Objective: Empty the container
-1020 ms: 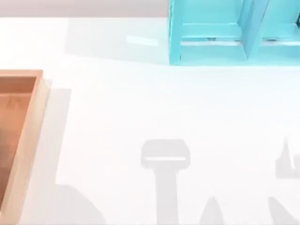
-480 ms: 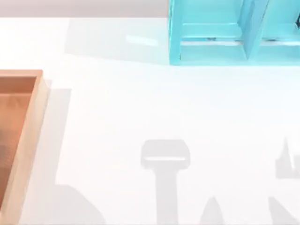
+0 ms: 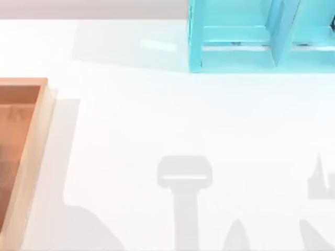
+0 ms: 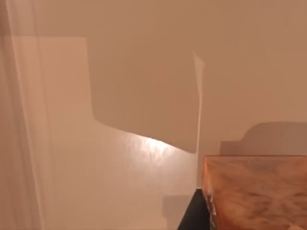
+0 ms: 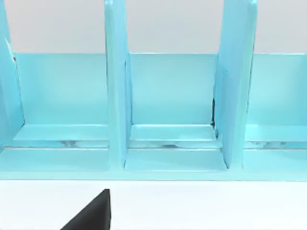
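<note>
The container (image 3: 44,125), a shallow wooden box with a tan rim and orange-brown inside, lies at the table's left edge and is cut off by the top view's border. The part of its floor that I see is bare. In the left wrist view a boxy item with a mottled orange-brown face is close by, and a dark piece of my left gripper (image 4: 193,215) sits just beside it. A dark piece of my right gripper (image 5: 91,215) hovers over the white table, facing the turquoise shelf unit.
The turquoise shelf unit (image 3: 235,36) stands at the back right, its open compartments (image 5: 172,96) facing forward. Grey arm shadows fall on the white table (image 3: 157,115) along the front.
The shadow at the table's front left has spread slightly to the right. The container and the shelf unit have not moved.
</note>
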